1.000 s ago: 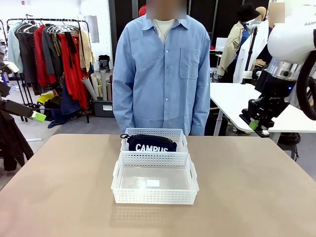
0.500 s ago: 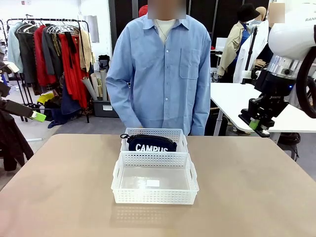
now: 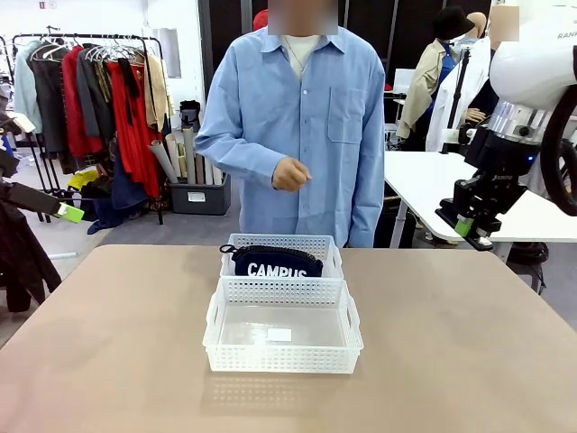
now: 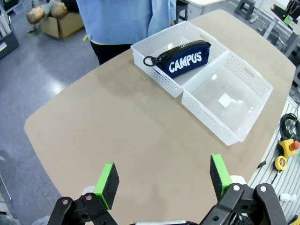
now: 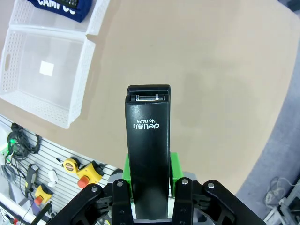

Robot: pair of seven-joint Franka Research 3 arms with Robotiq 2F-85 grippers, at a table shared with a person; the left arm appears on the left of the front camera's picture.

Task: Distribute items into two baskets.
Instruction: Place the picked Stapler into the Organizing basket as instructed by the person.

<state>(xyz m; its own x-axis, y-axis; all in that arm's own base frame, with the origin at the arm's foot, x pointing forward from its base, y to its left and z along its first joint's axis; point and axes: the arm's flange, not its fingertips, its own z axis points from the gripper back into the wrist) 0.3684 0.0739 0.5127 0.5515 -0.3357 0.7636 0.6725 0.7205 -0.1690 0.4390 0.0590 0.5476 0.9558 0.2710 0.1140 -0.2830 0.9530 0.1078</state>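
pouch (image 3: pixel 271 262) reads "campus", in far basket (image 3: pixel 281 245); near basket (image 3: pixel 282 336) holds just a white label. person's hand (image 3: pixel 290 174) loosely curled, holding nothing. left wrist: left gripper (image 4: pixel 164 178) jaws wide, baskets at 1 o'clock. right wrist: right gripper (image 5: pixel 148 174) clamped on stapler (image 5: pixel 148 159), "deli no.0425" upside down; pouch cut off at 11 o'clock.

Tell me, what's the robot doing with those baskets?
It's sorting things into two baskets. The pouch already lies in the far basket; the near basket has nothing in it yet. The right tool is shut on a stapler, held up off to the side of the table. The left tool is open above the table. A person stands behind the baskets with one hand raised.
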